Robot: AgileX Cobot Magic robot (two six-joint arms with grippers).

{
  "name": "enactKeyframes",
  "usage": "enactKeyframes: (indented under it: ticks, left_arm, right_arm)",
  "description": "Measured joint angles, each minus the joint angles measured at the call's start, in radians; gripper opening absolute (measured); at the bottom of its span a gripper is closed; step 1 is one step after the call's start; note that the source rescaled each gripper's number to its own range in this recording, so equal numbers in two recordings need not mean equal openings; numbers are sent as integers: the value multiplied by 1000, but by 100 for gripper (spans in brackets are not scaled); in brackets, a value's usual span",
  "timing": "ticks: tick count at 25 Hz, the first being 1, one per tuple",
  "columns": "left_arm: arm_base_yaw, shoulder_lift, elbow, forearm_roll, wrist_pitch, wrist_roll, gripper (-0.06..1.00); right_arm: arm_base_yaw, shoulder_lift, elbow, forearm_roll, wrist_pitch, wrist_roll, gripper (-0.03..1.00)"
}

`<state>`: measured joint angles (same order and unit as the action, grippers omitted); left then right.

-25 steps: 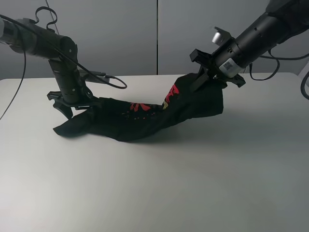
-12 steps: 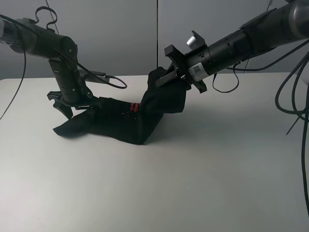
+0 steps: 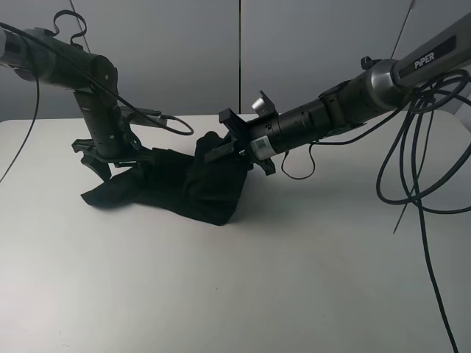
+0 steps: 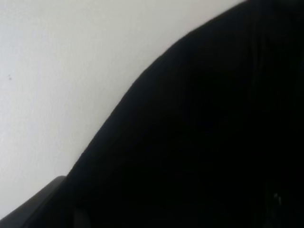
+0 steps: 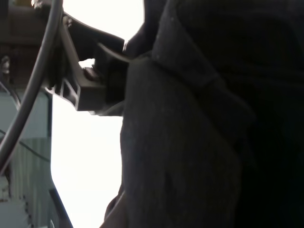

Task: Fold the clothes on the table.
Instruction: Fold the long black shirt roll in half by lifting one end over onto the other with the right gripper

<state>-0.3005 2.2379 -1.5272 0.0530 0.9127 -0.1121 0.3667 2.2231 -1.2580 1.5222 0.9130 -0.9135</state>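
The black T-shirt [image 3: 176,187] lies bunched on the white table [image 3: 294,279], left of centre. Its print is hidden. My left gripper [image 3: 103,165] is down on the shirt's left end and seems shut on the cloth. The left wrist view shows only black fabric [image 4: 199,142] and bare table [image 4: 57,71]. My right gripper [image 3: 218,149] reaches across the middle. It is shut on a raised fold of the shirt and holds it over the shirt's middle, a little above the table. Dark cloth [image 5: 190,142] fills the right wrist view.
Loose black cables [image 3: 412,169] hang from the right arm over the table's right side. A cable [image 3: 165,121] loops behind the left arm. Grey wall panels [image 3: 221,59] stand behind the table. The left arm's gripper [image 5: 85,90] shows in the right wrist view.
My right gripper has carried its end of the shirt leftwards and lower, folding it over the middle. The red print is now covered. The left gripper has not moved.
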Motion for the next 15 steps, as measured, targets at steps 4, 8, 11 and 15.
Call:
enactKeyframes:
  ticks: [4,8,11,15]
  left_arm:
    - [0,0,0,-11,0,11,100]
    - [0,0,0,-22,2,28,100]
    - [0,0,0,-25,2,31,100]
    - [0,0,0,-26,2,32,100]
  right_arm:
    - [9,34,-7,86,-15,-33,15]
    - [22,54,-22,182,-34,-72,15]
    - [53,56,-39,197,-65,-89,15]
    - [90,56,-57,212,-115,-97,15]
